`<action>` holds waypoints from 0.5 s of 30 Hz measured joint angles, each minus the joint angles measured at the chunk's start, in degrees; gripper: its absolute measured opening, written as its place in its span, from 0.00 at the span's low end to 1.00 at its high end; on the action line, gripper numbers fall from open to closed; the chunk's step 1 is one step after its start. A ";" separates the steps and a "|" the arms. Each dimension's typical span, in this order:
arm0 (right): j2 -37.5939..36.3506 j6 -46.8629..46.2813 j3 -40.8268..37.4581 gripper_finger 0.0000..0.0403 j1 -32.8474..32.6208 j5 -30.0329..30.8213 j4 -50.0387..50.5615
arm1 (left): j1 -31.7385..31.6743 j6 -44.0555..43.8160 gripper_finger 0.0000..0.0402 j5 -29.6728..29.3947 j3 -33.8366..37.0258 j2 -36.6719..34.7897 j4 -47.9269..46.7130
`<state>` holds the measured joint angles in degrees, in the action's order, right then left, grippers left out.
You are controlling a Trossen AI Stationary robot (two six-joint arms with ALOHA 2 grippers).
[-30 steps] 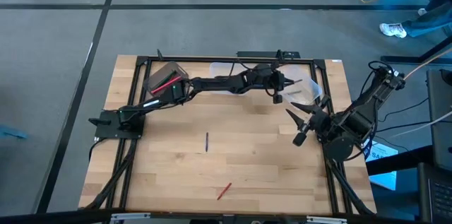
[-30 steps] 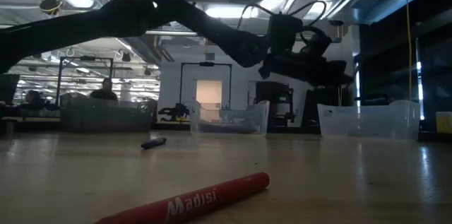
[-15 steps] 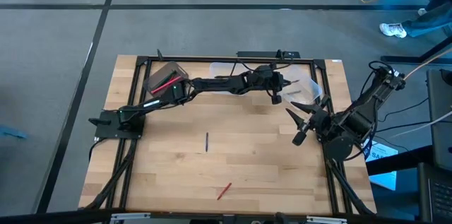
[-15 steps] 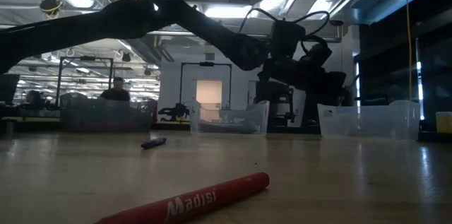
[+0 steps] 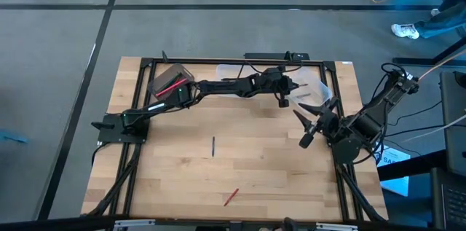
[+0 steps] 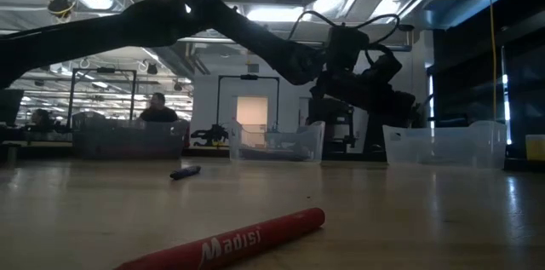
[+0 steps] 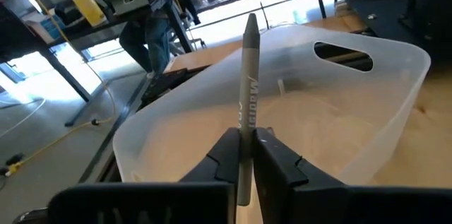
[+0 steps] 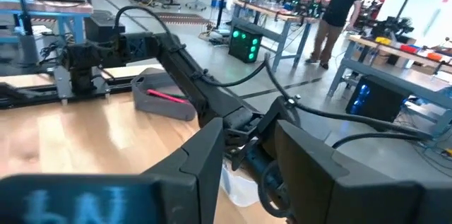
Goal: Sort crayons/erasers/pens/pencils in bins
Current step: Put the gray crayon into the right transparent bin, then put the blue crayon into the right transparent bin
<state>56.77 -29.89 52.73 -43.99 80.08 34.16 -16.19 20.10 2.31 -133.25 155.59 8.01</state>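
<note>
**Two sticks on the table, a third held over a clear tub**

Three bins stood along the far edge of the table (image 5: 175, 180): a grey box (image 5: 169, 79) at the left, a clear tub (image 6: 277, 142) in the middle and a second clear tub (image 7: 367, 90) at the right. The grey box held red sticks (image 5: 172, 85); their number could not be told. Two sticks lay loose on the wood: a blue one (image 5: 213, 146) near the middle and a red crayon (image 5: 231, 197) near the front edge. The left gripper (image 7: 242, 155) reached over the right-hand clear tub, its fingers clamped on a grey crayon (image 7: 247, 75) standing upright above the tub's bare floor. The right gripper (image 5: 309, 124) waited near the table's right edge, its fingers apart and holding nothing.
</note>
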 joint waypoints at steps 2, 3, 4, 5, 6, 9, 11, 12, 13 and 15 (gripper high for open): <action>0.02 0.00 0.00 0.33 0.00 -0.34 0.01 | -0.04 0.00 0.07 -0.29 0.00 0.00 0.06; 0.02 0.00 0.00 0.33 0.00 -0.35 -0.02 | -0.10 0.00 0.09 -0.61 0.00 0.00 0.17; 0.02 0.02 0.00 0.33 0.00 -0.35 -0.03 | -0.16 -0.01 0.10 -0.68 0.00 0.00 0.16; 0.02 0.04 0.00 0.33 0.00 -0.35 -0.05 | -0.27 -0.03 0.12 -0.71 0.00 0.00 0.06; 0.02 0.04 0.00 0.33 0.00 -0.35 -0.05 | -0.33 -0.04 0.14 -0.75 0.00 0.00 -0.09; 0.02 0.07 0.00 0.33 0.00 -0.31 -0.05 | -0.35 -0.01 0.19 -0.95 0.00 0.00 -0.17; 0.04 0.09 0.00 0.33 0.00 -0.29 -0.05 | -0.19 0.00 0.22 -1.80 0.00 0.00 -0.18; 0.04 0.11 0.00 0.33 0.00 -0.28 -0.05 | -0.07 -0.01 0.24 -2.00 0.00 0.00 -0.30; 0.04 0.11 0.00 0.33 0.00 -0.27 -0.05 | 0.13 -0.02 0.25 -2.45 0.00 0.00 -0.78; 0.04 0.11 0.00 0.33 0.00 -0.29 -0.05 | 0.75 0.21 0.27 -4.30 0.00 -0.49 -4.04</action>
<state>56.82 -29.78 52.73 -43.99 79.79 34.11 -15.43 20.31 -2.00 -133.25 155.09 3.97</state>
